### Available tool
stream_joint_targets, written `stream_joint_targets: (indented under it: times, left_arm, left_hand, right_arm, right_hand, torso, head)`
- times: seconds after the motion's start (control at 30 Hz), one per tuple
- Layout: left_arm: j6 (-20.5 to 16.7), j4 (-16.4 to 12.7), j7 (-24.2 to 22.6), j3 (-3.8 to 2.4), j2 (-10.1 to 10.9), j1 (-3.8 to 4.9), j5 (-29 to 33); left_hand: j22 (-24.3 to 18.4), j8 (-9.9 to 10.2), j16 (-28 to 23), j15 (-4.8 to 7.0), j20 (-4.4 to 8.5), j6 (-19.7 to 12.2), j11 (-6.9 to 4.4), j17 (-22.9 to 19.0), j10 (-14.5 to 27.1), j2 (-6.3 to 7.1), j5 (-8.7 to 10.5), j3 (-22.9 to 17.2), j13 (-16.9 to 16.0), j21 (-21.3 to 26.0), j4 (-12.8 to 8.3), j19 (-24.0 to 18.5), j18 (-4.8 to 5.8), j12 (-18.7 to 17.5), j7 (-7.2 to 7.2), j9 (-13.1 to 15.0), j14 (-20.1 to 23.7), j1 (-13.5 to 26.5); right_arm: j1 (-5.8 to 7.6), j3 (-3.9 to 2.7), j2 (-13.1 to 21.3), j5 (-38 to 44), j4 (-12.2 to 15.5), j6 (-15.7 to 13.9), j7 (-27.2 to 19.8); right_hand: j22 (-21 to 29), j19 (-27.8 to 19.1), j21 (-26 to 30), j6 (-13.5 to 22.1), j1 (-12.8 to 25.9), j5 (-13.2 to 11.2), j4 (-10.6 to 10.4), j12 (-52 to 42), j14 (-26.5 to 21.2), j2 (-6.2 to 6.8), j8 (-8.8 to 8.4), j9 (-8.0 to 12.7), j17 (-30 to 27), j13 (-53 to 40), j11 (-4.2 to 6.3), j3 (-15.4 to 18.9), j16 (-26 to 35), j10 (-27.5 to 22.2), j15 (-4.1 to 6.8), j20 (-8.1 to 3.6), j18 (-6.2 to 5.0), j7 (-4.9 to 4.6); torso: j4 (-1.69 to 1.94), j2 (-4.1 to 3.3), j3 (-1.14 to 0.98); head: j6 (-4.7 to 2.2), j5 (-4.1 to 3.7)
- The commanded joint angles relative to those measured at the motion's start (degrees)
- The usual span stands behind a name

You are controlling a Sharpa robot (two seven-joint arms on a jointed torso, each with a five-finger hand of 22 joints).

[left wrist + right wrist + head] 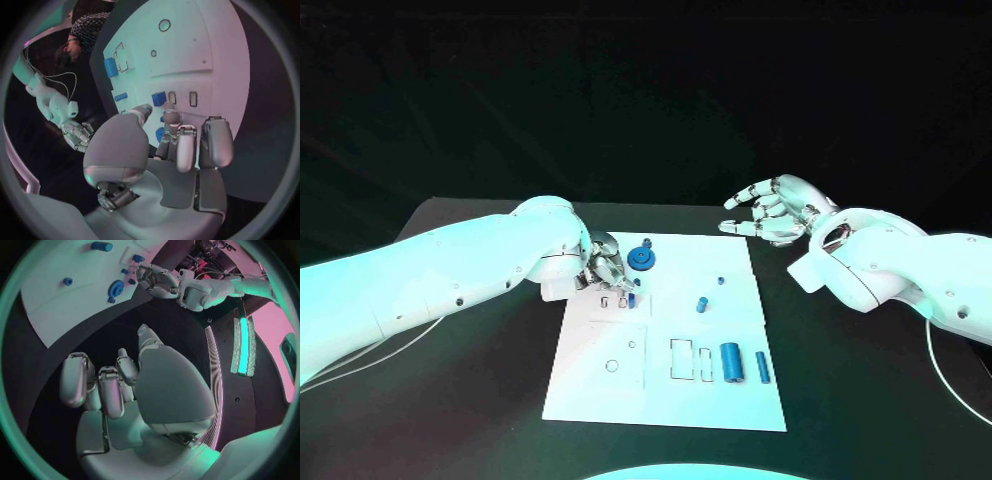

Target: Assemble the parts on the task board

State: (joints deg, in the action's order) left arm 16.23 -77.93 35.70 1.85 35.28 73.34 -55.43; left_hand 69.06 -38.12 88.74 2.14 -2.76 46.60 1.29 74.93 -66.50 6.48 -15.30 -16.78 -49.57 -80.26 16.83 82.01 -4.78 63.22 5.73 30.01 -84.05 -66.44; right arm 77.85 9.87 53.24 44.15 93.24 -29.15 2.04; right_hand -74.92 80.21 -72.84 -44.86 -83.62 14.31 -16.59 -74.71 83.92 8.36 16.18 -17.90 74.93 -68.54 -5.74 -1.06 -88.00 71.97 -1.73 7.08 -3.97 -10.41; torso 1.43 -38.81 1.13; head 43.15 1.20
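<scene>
The white task board [668, 390] lies in the middle of the table. My left hand [606, 268] hovers over its far left part, fingers bent down toward the board. A blue round knob [642, 258] stands just beside that hand. A small blue part [630, 298] lies by the slots under the fingertips and appears as a blue block [159, 98] in the left wrist view. A bit of blue [160, 134] shows between thumb and fingers; a grip is unclear. My right hand [769, 210] floats off the board's far right corner, fingers half curled and apart, holding nothing.
Two blue cylinders [730, 360] [763, 366] lie side by side at the board's near right, next to outlined slots [682, 358]. Two small blue pieces [721, 281] [704, 303] sit mid-board. Black table [848, 400] surrounds the board.
</scene>
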Motion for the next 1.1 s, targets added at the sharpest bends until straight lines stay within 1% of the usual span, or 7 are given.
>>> stream_joint_targets:
  times: [0.03,0.4,0.63,1.1]
  left_arm:
    - [1.7,0.2,0.3,0.08,-0.4,0.06,0.8]
    - [2.3,0.6,0.0,0.28,-1.0,0.05,1.4]
    - [3.0,0.9,0.1,0.34,-1.2,0.05,1.5]
    - [3.9,1.6,0.0,0.44,-1.7,0.03,1.7]
  left_hand:
    - [0.3,0.4,0.3,0.38,-0.12,0.4,-0.03,13.5,-0.3,-0.08,0.17,0.1,-0.1,-0.3,0.0,0.4,0.84,0.3,-0.11,0.1,-5.4,0.6]
    - [0.9,0.2,0.4,0.42,-0.14,0.8,-0.12,13.6,-0.7,-0.07,0.25,0.2,-0.6,-0.7,0.0,0.6,0.95,0.6,-0.25,0.3,-5.5,1.1]
    - [1.2,0.0,0.4,0.49,-0.16,1.1,-0.22,13.6,-0.8,-0.04,0.28,0.2,-0.7,-0.8,0.0,0.7,1.0,0.8,-0.37,0.5,-5.4,1.1]
    - [1.5,-0.3,0.3,0.72,-0.1,1.4,-0.51,13.5,-1.0,-0.27,0.18,-0.3,-1.0,-1.0,-0.2,0.7,1.02,1.0,-0.71,1.1,-5.4,0.1]
  right_arm:
    - [0.0,-0.02,-0.1,0.3,0.0,1.0,0.0]
    - [0.0,-0.02,-0.3,0.4,-0.2,1.1,0.1]
    - [0.0,-0.02,-0.4,0.4,-0.2,1.3,0.3]
    - [0.0,-0.02,-0.3,0.5,-0.2,1.5,0.5]
  right_hand:
    - [-1.4,-0.4,0.4,-0.3,0.0,-0.3,0.0,-0.1,4.5,-0.48,0.36,0.0,8.5,0.0,0.22,-0.3,0.4,-0.2,0.51,0.15,-0.45,0.06]
    - [-1.3,-0.4,0.5,-0.3,0.0,-0.3,0.0,-0.1,4.4,-0.58,0.39,0.0,8.4,0.0,0.24,-0.4,0.4,-0.1,0.54,0.11,-0.47,0.08]
    - [-1.3,-0.4,0.5,-0.3,0.0,-0.3,0.0,-0.1,4.4,-0.58,0.39,0.0,8.4,0.0,0.24,-0.4,0.4,-0.1,0.54,0.11,-0.47,0.08]
    - [-1.3,-0.4,0.5,-0.3,0.0,-0.3,0.0,-0.1,4.4,-0.69,0.48,0.0,8.3,0.0,0.27,-0.5,0.5,-0.1,0.58,0.08,-0.47,0.12]
  torso:
    - [0.02,0.01,-0.05]
    - [0.03,0.0,0.0]
    - [0.06,0.02,-0.03]
    - [0.0,-0.06,0.0]
  head:
    - [0.02,-0.11]
    - [0.12,-0.23]
    - [0.18,-0.35]
    - [0.34,-0.42]
